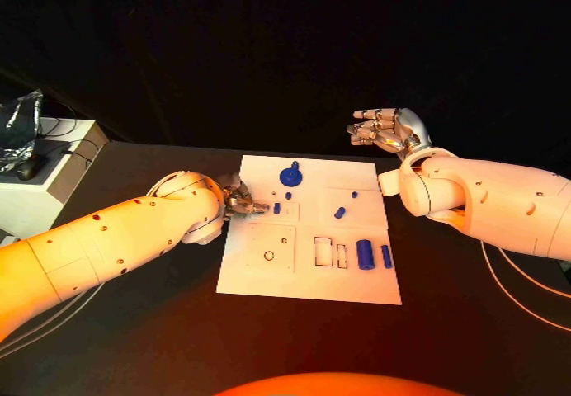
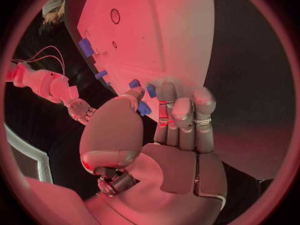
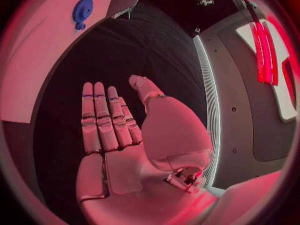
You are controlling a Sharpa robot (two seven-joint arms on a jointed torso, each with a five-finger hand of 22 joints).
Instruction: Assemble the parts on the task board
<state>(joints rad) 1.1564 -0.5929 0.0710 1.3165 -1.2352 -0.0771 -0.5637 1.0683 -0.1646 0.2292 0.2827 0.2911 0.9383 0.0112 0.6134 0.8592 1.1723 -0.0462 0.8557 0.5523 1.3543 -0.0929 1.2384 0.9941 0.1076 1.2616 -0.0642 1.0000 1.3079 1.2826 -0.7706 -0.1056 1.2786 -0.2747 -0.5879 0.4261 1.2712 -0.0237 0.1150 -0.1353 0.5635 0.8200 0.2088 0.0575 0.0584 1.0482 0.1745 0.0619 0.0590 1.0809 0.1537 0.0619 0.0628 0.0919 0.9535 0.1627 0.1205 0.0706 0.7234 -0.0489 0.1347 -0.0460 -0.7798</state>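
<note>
The flat white board lies mid-tabletop, carrying small blue parts and a round toothed gear near its far edge. The left robot hand hovers beside a blue peg at the board's left edge. The right robot hand, smooth silver, hangs empty with fingers extended beyond the far right corner.

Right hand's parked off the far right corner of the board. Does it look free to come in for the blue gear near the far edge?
Probably yes. The right hand is open and holds nothing, the gear lies uncovered on the task board, and the left hand sits nearer, at the left edge.
</note>
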